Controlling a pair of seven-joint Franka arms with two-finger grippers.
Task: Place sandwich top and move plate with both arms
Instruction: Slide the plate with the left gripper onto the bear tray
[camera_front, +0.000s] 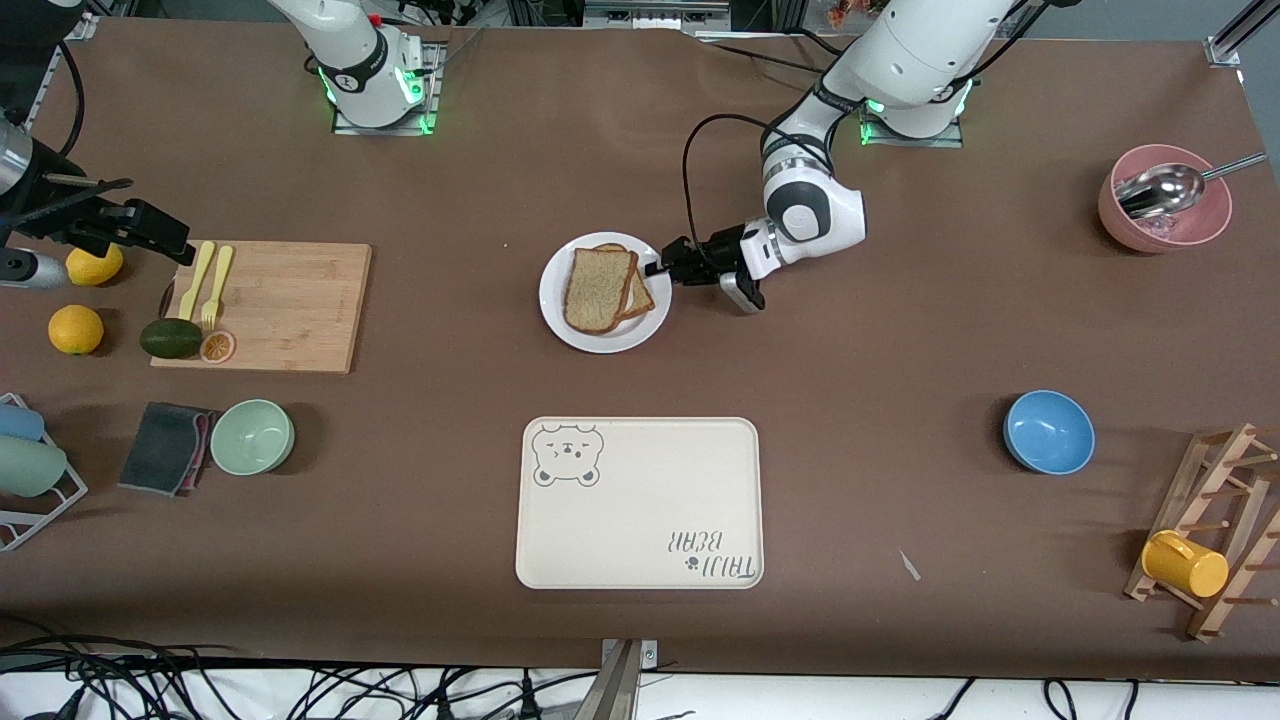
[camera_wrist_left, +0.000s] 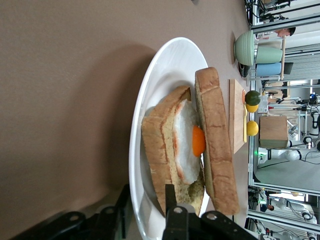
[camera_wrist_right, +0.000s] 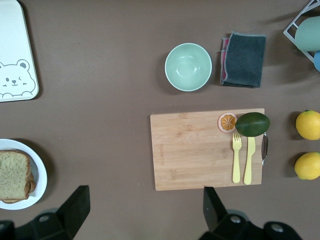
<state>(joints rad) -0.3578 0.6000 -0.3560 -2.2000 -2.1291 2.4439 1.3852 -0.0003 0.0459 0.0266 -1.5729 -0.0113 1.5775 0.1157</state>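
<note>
A round white plate (camera_front: 604, 338) sits near the middle of the brown counter (camera_front: 900, 330), farther from the front camera than a cream tray (camera_front: 640, 510) with a bear drawing. On the plate, the sandwich top (camera_front: 598, 289), a plain light brown slice, lies over a lower slice bearing a fried egg (camera_wrist_left: 192, 142).

The left end effector (camera_front: 662, 266) is low at the plate's rim on the side toward the left arm's end of the counter. Its fingers (camera_wrist_left: 170, 197) are narrowly parted around the rim.

The right end effector (camera_wrist_right: 145, 205) hangs high over the counter beside a wooden cutting board (camera_wrist_right: 195, 150), its fingers spread wide and holding nothing.
</note>
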